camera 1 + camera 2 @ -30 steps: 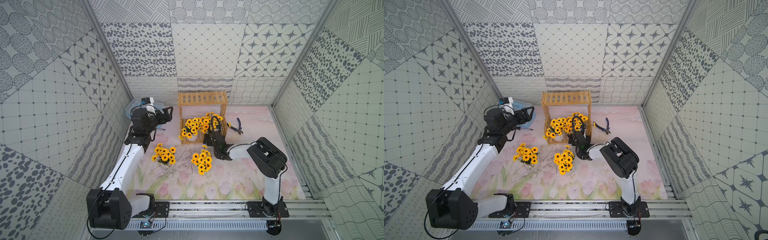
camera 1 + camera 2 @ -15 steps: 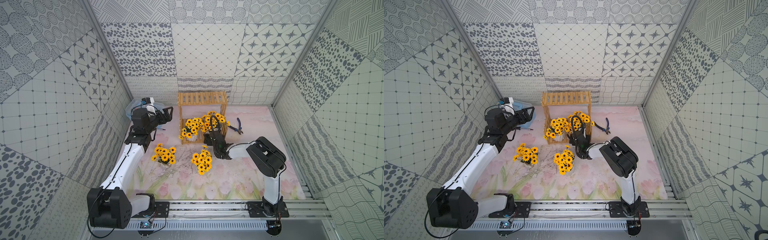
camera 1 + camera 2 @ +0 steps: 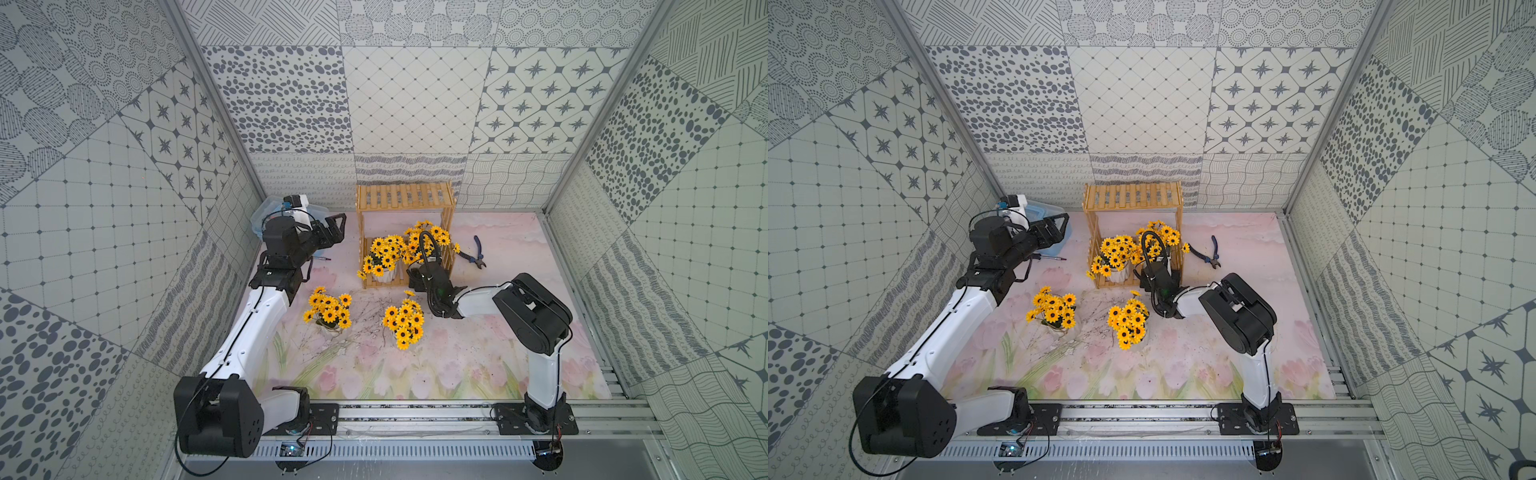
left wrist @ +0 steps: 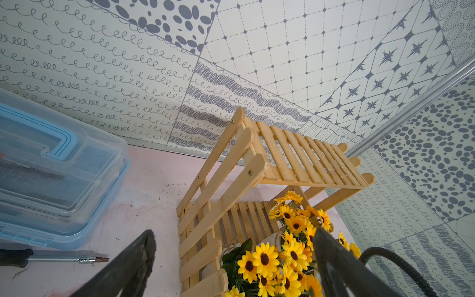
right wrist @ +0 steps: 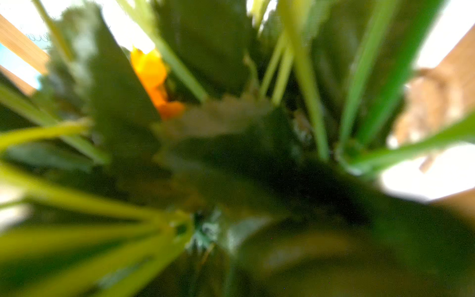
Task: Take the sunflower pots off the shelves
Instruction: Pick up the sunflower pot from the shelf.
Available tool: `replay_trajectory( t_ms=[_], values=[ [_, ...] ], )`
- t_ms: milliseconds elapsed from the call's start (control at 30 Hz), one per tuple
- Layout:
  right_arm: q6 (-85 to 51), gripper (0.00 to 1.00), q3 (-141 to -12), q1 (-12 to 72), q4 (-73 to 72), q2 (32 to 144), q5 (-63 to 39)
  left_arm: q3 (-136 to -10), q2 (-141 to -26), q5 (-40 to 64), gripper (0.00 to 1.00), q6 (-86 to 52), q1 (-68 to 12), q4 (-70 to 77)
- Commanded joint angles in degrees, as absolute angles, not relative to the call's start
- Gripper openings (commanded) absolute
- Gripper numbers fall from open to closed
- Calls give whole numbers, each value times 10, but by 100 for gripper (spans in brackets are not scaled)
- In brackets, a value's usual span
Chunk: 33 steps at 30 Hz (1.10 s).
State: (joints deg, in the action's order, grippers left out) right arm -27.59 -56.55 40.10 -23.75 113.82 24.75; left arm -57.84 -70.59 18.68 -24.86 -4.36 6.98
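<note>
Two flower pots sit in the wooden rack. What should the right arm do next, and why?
Probably grip the right-hand pot and draw it out toward the mat: the right arm reaches into its flowers on the lower shelf, jaws hidden.

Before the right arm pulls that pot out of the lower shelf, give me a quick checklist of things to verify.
1. Hold of right pincer on right shelf pot: cannot tell; flowers hide it, and the wrist view is blurred.
2. The left pincer open and empty: ok.
3. The left shelf pot clear of that bunch: not ok; blooms overlap.
4. The top tier bare: ok.
5. Free mat beside left mat pot and right mat pot: ok.
6. The pliers away from right arm: ok.
</note>
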Motion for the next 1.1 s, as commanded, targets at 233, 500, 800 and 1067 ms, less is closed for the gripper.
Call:
replay_trajectory(
  t_ms=[233,500,800,1067],
  values=[
    [-262,97,-586,401,-265,1148,250,-584,-705,184,96,-232,-39,91],
    [-264,98,-617,394,-252,1171,253,-586,-708,182,96,-230,-38,88],
    [-277,98,-653,389,-188,1181,260,-587,-710,181,96,-233,-38,91],
    [-275,77,-646,389,-190,1177,254,-584,-706,180,96,-235,-38,91]
  ],
)
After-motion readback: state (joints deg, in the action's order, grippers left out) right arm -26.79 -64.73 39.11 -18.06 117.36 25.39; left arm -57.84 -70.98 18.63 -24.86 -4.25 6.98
